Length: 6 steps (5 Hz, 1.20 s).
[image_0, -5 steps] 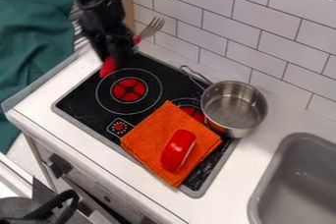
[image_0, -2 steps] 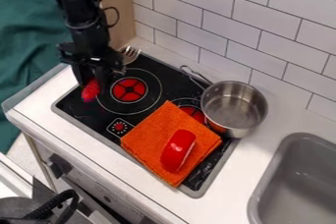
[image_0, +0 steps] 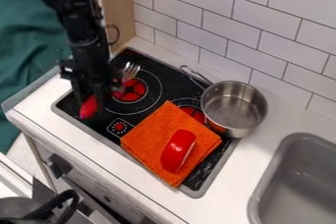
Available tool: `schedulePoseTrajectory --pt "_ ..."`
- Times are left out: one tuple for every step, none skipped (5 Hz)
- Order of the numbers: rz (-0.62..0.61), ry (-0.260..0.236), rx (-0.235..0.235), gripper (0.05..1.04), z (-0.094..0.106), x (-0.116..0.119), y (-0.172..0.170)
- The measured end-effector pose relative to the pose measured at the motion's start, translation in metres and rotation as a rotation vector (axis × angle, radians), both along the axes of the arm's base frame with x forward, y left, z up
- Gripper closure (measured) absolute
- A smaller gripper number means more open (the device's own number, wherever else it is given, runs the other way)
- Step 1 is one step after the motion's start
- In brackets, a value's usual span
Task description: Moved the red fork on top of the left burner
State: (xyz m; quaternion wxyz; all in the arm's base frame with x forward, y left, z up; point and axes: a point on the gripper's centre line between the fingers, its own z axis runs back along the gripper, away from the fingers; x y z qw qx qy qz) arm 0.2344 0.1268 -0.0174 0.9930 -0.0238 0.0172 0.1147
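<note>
The black gripper (image_0: pixel 93 96) hangs over the left end of the stovetop (image_0: pixel 98 123). Its jaws are closed about the handle of the red fork (image_0: pixel 88 107), pinching it. The fork slants across the left burner (image_0: pixel 136 89) of the stovetop: the metal tines lie over the burner's ring on the side toward the wall, and the butt of the red handle sticks out beyond the ring toward the stovetop's front left corner. Whether the fork touches the stovetop or is just above it, I cannot tell.

Toward the front edge of the stovetop, beside the left burner, is a round dial mark (image_0: pixel 119 127) with a red centre. A folded orange cloth (image_0: pixel 148 139) lies over the right part of the stovetop, covering some of the right burner (image_0: pixel 194 113). On the cloth sits a glossy red rounded object (image_0: pixel 177 150). A steel saucepan (image_0: pixel 234 107) stands upright at the stovetop's back right edge, close beside the cloth, its handle (image_0: pixel 191 72) pointing back left along the stovetop.

The white counter (image_0: pixel 39 108) frames the stovetop. To the stovetop's right is a grey sink (image_0: pixel 302 188); behind it rises a white tiled wall (image_0: pixel 263 31), and beyond its left end hangs green fabric (image_0: pixel 33 36).
</note>
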Motion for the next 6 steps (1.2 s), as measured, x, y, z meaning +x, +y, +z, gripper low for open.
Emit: schedulePoseTrajectory --pt "0.011 0.045 -0.004 0.680 -0.013 -0.004 -0.005" --pt "0.015 0.082 -0.009 0.680 -0.024 -0.004 -0.009" --pt "0.013 0.100 -0.004 0.610 -0.025 -0.001 -0.011" --pt "0.007 0.126 0.002 0.297 -0.026 0.002 -0.013" --pt "0.011 0.150 -0.005 0.075 -0.025 -0.001 -0.016" --pt "0.015 0.108 0.004 0.075 -0.001 -0.006 -0.022"
